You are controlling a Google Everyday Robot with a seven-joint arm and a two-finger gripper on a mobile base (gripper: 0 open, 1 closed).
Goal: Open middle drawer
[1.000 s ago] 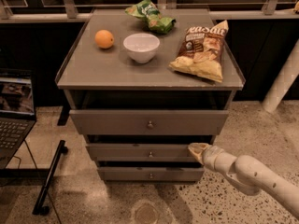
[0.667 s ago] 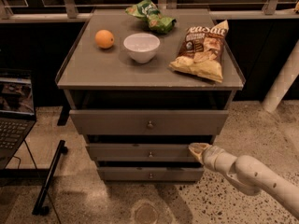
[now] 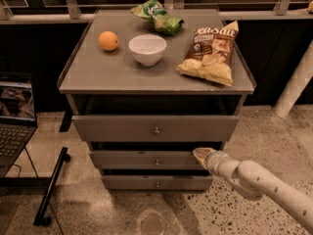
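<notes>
The grey cabinet has three drawers stacked under its top. The middle drawer [image 3: 146, 159] has a flat grey front with a small round knob [image 3: 157, 162] at its centre. It stands slightly out from the cabinet, with a dark gap above it. My gripper [image 3: 201, 154] is at the right end of the middle drawer's front, at its top edge, well to the right of the knob. My white arm [image 3: 254, 180] reaches in from the lower right.
The top drawer [image 3: 155, 128] sticks out above, and the bottom drawer [image 3: 156, 182] sits below. On the cabinet top lie an orange [image 3: 108, 40], a white bowl [image 3: 147, 49], a chip bag [image 3: 211, 53] and a green bag [image 3: 159, 16]. A laptop [image 3: 14, 116] is at the left and a black stand [image 3: 51, 187] on the floor.
My gripper stays at the right end of the middle drawer, shifted only slightly. The drawers have not visibly moved.
</notes>
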